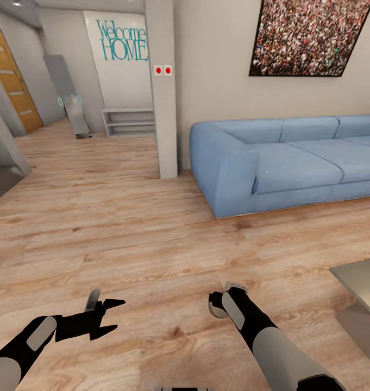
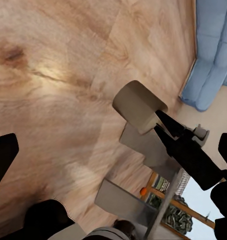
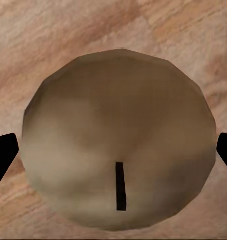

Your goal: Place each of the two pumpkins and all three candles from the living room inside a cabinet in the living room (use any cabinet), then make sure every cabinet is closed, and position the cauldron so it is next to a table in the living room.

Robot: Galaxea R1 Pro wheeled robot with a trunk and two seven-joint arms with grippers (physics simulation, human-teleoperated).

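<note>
My right gripper [image 1: 221, 302] is shut on a candle [image 1: 215, 306], a stubby grey-beige cylinder held low over the wooden floor. The right wrist view looks straight down on the candle's [image 3: 118, 135] rounded top and dark wick, with a black fingertip at each side. In the left wrist view the same candle [image 2: 137, 106] sits in the right gripper's black fingers [image 2: 186, 147]. My left gripper [image 1: 104, 316] hangs open over the floor with nothing in it. A tiny orange round thing [image 2: 143, 190] shows far off, too small to identify. The cabinet and cauldron are out of view.
A blue sofa [image 1: 285, 163] stands against the far wall on the right, with a grey pillar [image 1: 163, 108] at its left end. A low grey table [image 1: 364, 285] juts in at the right edge. An open hallway with a shelf [image 1: 129, 123] lies beyond.
</note>
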